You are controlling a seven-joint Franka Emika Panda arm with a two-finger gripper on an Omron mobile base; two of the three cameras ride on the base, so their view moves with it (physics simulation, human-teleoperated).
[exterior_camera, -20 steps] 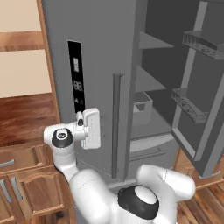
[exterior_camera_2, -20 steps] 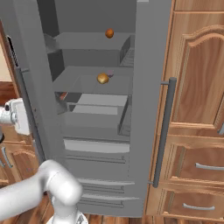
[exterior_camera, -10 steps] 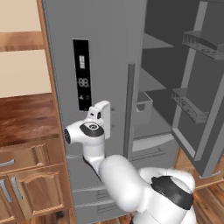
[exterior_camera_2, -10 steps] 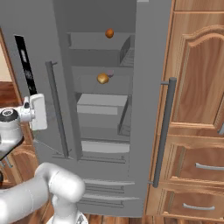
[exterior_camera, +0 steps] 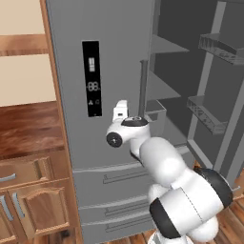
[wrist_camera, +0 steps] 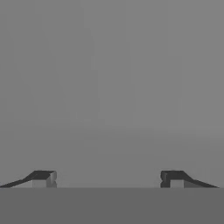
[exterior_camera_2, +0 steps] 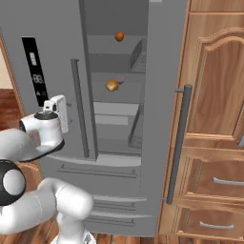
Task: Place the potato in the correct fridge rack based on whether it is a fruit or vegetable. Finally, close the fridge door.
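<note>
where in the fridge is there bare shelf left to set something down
In the right base view, the rack is bare left of the potato, up to the door edge. The top shelf is bare left of the orange ball. The shelf below looks bare. The door gap is narrow, so reaching in is tight.
</note>
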